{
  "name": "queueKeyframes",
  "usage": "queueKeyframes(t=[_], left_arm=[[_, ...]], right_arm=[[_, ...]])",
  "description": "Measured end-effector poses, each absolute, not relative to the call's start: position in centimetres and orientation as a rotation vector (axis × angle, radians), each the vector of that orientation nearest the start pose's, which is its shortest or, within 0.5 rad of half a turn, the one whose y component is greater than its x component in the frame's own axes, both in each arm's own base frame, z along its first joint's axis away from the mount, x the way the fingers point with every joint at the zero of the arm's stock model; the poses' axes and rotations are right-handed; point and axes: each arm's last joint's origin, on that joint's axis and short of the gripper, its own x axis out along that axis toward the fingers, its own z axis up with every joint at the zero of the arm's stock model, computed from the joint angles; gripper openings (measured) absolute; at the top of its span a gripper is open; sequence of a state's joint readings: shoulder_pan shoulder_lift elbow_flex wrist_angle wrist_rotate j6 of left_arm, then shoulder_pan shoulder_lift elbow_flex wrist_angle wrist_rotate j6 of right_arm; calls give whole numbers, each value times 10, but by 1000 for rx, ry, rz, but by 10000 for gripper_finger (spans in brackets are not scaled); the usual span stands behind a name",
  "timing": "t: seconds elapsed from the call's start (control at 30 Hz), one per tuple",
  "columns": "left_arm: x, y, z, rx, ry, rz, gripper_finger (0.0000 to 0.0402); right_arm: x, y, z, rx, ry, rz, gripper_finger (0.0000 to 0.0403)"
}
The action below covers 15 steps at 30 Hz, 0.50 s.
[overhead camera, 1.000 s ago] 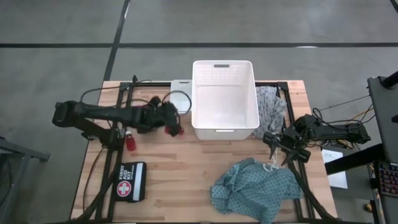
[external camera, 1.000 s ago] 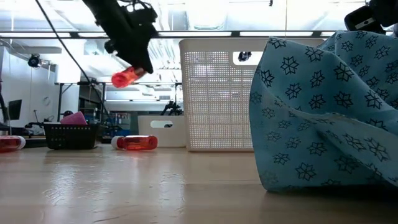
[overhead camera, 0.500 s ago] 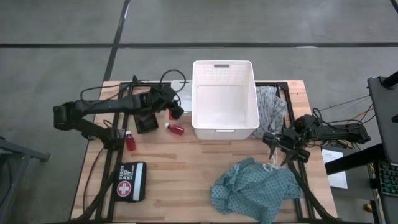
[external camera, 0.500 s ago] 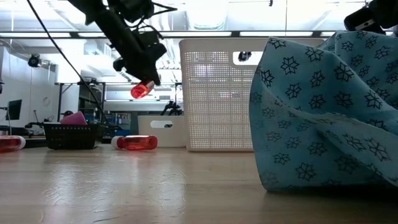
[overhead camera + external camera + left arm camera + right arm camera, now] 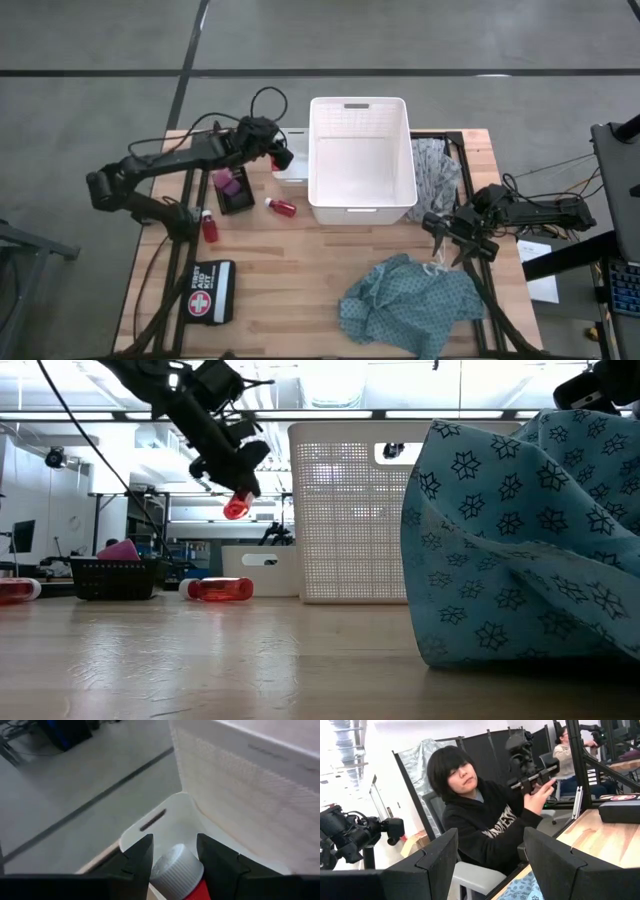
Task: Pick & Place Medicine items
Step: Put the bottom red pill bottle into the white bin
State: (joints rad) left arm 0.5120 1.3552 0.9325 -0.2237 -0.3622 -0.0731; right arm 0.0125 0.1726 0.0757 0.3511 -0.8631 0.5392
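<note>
1. Currently the left gripper (image 5: 173, 857) is raised beside the white basket (image 5: 361, 110), its fingers (image 5: 137, 860) clenched on a small red bottle (image 5: 237, 508) just below its white cap (image 5: 176, 866).
2. Rigid, light and smooth by the look of it, this bottle could slip; a squeeze across its body suits it.
3. Two more red bottles (image 5: 283, 206) lie on the desk (image 5: 300, 280), round enough to roll.
4. Soft teal cloth (image 5: 412, 300) would bunch; pinch a fold.
5. Meanwhile the right gripper (image 5: 447, 240) waits near the cloth, fingers (image 5: 432, 862) parted, grasping nothing.
</note>
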Motion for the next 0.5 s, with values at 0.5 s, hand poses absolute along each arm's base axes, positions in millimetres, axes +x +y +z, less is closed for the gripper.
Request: queueKeyframes(t=[0.5], left_arm=[[281,188,210,-148,823,869,148]], right_arm=[[93,23,206,395,5,909,224]])
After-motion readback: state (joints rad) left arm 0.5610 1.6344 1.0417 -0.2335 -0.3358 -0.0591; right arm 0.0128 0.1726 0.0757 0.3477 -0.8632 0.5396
